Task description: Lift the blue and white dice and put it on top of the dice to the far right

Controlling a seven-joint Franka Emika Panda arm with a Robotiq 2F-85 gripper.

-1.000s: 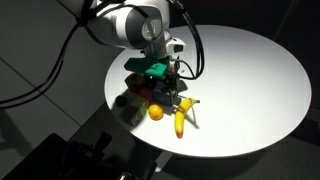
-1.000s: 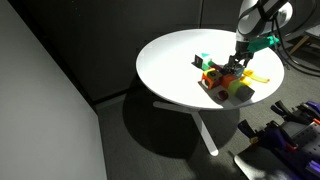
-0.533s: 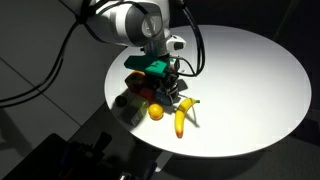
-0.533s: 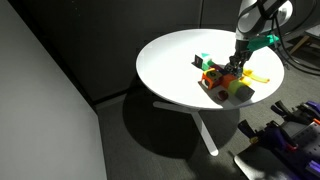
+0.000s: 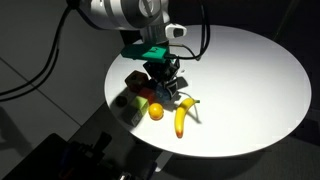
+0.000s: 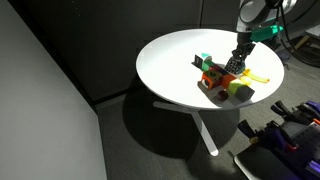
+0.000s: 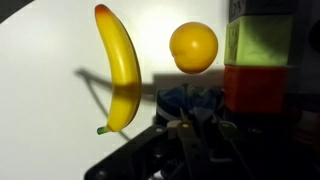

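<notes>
In the wrist view my gripper [image 7: 195, 128] is shut on a small dark-blue thing with a pale band, the blue and white dice [image 7: 190, 101]. It sits between the two fingers, partly in shadow. In both exterior views the gripper [image 5: 165, 78] [image 6: 236, 67] hangs just above the cluster of things near the table's edge, and the dice can be made out only in the first. Close beside the jaws a yellow-green cube [image 7: 262, 42] sits next to a red cube [image 7: 255, 88]. I cannot tell which cube is the far right one.
A banana [image 7: 118, 65] [image 5: 181, 118] [image 6: 258, 76] and an orange [image 7: 193, 47] [image 5: 156, 113] lie next to the cubes. A teal cube [image 6: 204, 60] stands at the cluster's far side. The round white table [image 5: 250, 80] drops off close to the cluster.
The jaws have closed on the blue dice. The gripper now stands a little higher over the cluster than before.
</notes>
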